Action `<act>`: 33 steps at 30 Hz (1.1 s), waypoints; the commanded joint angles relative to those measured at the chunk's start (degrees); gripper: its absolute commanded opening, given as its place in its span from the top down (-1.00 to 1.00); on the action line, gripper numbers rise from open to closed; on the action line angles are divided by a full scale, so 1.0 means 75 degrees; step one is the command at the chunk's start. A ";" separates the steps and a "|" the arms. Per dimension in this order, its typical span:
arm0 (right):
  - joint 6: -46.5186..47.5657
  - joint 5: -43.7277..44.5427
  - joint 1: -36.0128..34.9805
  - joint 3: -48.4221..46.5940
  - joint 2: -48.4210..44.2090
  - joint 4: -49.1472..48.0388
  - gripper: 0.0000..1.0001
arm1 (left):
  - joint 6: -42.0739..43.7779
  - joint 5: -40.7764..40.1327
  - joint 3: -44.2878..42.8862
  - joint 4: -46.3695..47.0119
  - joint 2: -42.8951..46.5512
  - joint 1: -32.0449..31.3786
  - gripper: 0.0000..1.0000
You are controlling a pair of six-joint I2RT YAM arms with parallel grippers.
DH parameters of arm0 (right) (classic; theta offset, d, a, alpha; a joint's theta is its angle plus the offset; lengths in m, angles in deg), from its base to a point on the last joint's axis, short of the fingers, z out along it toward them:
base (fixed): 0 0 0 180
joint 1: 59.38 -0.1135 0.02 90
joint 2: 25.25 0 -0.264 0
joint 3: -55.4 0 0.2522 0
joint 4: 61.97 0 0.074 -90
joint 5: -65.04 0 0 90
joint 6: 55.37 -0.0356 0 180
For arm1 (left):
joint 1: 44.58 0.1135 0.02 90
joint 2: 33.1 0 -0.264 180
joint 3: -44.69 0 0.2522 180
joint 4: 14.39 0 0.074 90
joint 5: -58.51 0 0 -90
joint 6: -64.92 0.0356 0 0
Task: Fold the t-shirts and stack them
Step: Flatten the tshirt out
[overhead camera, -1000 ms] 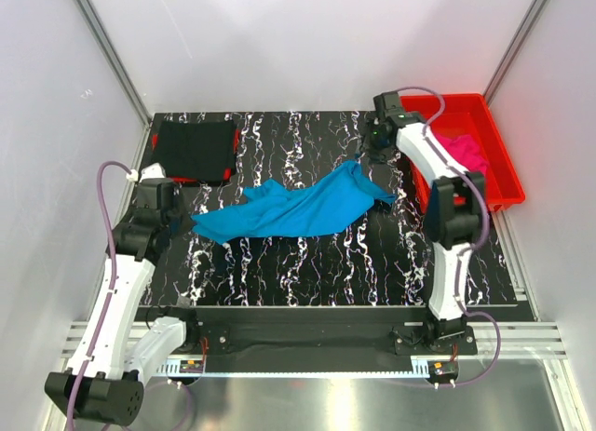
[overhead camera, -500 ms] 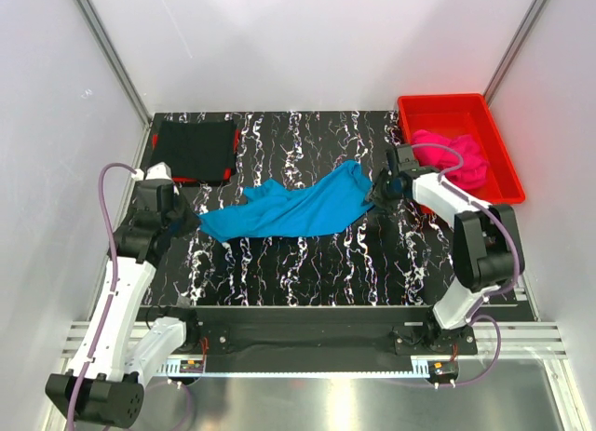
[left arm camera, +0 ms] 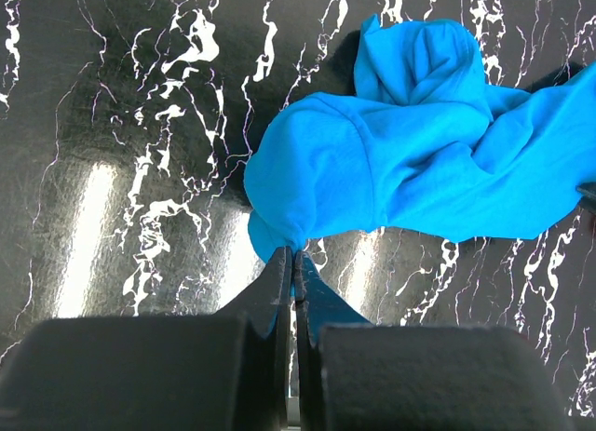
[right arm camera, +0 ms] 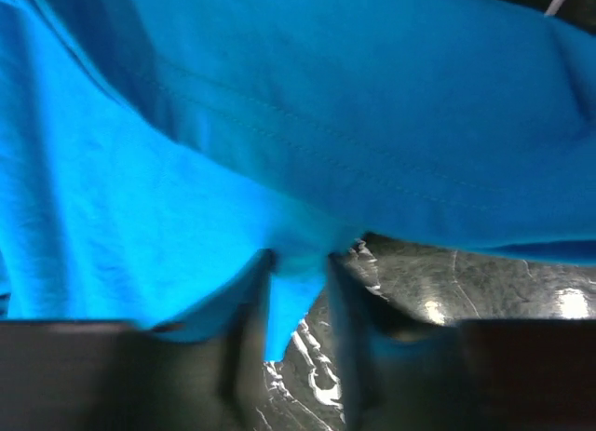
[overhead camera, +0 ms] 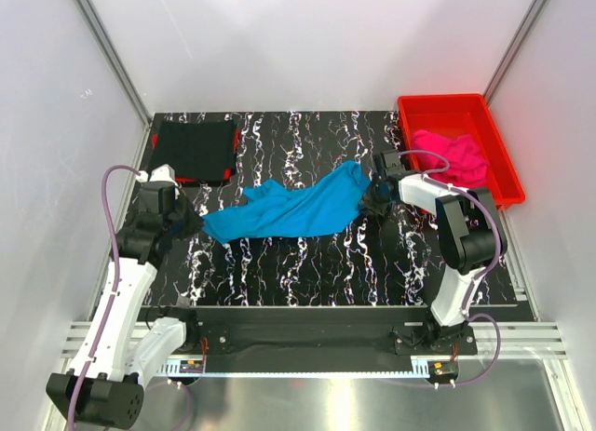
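Observation:
The turquoise-blue t-shirt [overhead camera: 289,208] lies stretched out and crumpled across the middle of the table. My left gripper [overhead camera: 191,222] is shut on its left end; in the left wrist view the jaws [left arm camera: 294,254] pinch a corner of the blue cloth [left arm camera: 410,161]. My right gripper [overhead camera: 372,196] is at the shirt's right end. In the right wrist view [right arm camera: 298,263] its jaws stand a little apart, with a flap of the blue cloth [right arm camera: 326,96] between them. The black shirt [overhead camera: 194,150] lies folded square at the back left. The hot pink shirt [overhead camera: 452,156] lies bunched in the bin.
A red plastic bin [overhead camera: 447,101] stands at the back right corner, just behind my right arm. The table top [overhead camera: 307,273] is black with white marbling. White walls close in the left, right and back sides.
My right arm swung from above the blue shirt's back right corner down to its right end. My left gripper kept its hold and shifted slightly.

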 commanded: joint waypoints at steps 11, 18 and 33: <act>0.1164 0.1412 -0.0089 -0.0756 -0.2270 0.3172 1.00 | 0.0408 -0.0050 -0.0776 -0.0525 0.0306 0.0035 1.00; 0.1096 0.1599 -0.0089 -0.1095 -0.3374 0.4137 1.00 | 0.0514 0.1366 -0.0566 -0.0468 0.0366 0.0035 1.00; 0.2056 0.0393 -0.0546 -0.3673 0.1206 0.3340 0.77 | 0.0408 0.0349 0.0372 0.0084 -0.0349 0.0046 1.00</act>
